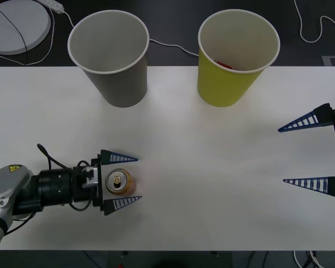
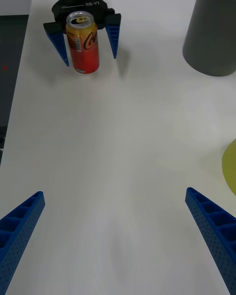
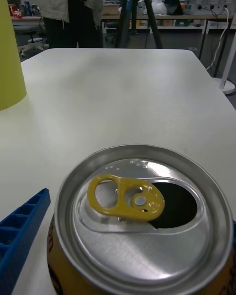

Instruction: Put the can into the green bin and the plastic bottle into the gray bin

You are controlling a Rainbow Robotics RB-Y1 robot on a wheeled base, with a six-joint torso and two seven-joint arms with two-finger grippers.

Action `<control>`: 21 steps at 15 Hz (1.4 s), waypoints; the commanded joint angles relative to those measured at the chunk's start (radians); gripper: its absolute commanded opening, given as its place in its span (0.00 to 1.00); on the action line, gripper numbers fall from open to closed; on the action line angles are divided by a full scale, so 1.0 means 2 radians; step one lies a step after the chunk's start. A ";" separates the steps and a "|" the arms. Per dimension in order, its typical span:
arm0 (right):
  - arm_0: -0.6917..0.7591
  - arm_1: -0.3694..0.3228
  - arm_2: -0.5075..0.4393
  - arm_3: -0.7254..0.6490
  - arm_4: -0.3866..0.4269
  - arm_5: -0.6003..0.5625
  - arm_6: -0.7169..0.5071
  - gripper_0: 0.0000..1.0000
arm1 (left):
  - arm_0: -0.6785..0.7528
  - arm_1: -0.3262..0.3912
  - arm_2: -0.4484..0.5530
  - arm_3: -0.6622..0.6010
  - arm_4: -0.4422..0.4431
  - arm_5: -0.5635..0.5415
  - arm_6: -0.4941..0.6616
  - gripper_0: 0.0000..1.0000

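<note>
Can [image 1: 118,181] upright on worktop [image 1: 212,167], between spread fingers of left tool [image 1: 124,180]; right tool [image 1: 307,152] released, well apart from can.

Texts you can read:
- Can [image 2: 82,42]: dark script on orange-to-red body, starts "Co", rest turned out of sight.
- Left gripper [image 2: 86,37]: light lettering on black housing behind fingers, reads "RB-Y1".
- Left arm [image 1: 11,187]: yellow triangular warning sign on gray joint cover; symbol too small for you to make out.
</note>
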 commanded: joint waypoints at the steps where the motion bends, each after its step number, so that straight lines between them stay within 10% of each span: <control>1: 0.000 0.000 0.000 0.000 0.000 0.000 0.000 1.00 | 0.000 0.001 0.001 0.000 0.000 0.000 0.010 0.00; 12: 0.000 0.000 0.000 0.000 0.000 0.000 0.000 1.00 | -0.002 0.044 0.002 -0.015 -0.001 0.000 0.042 0.00; 21: 0.000 0.000 0.000 0.000 0.000 0.000 0.000 1.00 | -0.001 0.182 0.014 -0.170 -0.104 0.001 0.262 0.00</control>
